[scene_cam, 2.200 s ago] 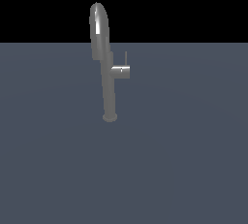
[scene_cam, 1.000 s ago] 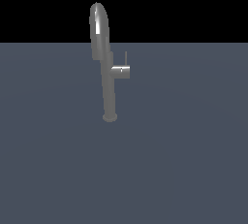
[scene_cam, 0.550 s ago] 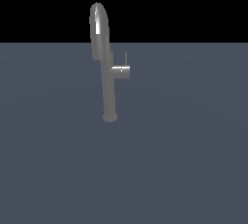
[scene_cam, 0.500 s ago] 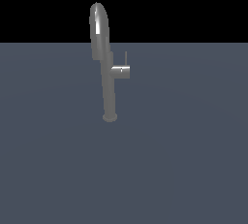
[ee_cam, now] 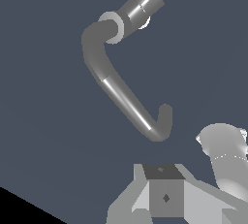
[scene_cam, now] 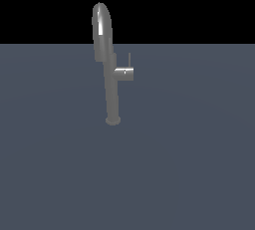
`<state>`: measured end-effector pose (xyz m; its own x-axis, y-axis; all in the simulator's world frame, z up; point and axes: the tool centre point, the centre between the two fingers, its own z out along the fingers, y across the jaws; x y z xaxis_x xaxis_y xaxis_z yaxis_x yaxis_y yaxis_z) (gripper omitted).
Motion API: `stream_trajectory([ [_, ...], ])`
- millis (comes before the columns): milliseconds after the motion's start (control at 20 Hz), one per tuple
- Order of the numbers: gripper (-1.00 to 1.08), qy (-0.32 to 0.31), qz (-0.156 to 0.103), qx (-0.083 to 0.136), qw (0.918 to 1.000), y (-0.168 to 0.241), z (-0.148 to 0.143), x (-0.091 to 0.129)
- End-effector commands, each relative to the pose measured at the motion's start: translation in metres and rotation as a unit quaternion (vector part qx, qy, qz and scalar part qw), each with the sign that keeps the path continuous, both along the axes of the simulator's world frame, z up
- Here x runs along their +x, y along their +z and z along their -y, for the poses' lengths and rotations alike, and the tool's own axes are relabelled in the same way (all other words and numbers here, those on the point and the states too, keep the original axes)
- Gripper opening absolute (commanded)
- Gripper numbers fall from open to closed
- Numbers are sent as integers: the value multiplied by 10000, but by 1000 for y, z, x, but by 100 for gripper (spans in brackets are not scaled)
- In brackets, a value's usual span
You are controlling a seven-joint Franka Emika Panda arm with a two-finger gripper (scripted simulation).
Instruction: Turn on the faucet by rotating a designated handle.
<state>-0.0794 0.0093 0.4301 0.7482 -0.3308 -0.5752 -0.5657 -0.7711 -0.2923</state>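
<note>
The faucet (scene_cam: 110,82) stands upright near the middle of the bench (scene_cam: 189,164). Its side stub juts toward 3 o'clock in the exterior view, and the handle (scene_cam: 129,59) rises from the stub's end toward 12.

The hand (ee_cam: 164,196) shows only in the wrist view, looking down on the arched spout. Its fingertips are in view, but I cannot tell whether it is spread or closed; it holds nothing visible.

Risk: the thin rod sits beside the thick tube, so a poorly aimed descent could strike the spout or slide off the handle.

Only the faucet (scene_cam: 110,79) interrupts open floor (scene_cam: 189,164) all around.
</note>
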Motion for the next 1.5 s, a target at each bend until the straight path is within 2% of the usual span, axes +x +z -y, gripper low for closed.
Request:
stream_trajectory([
  [0, -100, -226, -231, 232, 9992, -8, 1, 14],
  [200, -100, -599, -612, 614, 9944, -23, 4, 35],
  [350, -100, -886, -905, 909, 9878, -36, 6, 51],
  [650, -100, -1458, -1488, 1495, 9666, -65, 11, 79],
  [950, -100, -2035, -2073, 2080, 9340, -98, 15, 103],
  [1200, -100, -2502, -2544, 2547, 8988, -128, 17, 120],
  [1450, -100, -2860, -2904, 2902, 8658, -154, 17, 131],
])
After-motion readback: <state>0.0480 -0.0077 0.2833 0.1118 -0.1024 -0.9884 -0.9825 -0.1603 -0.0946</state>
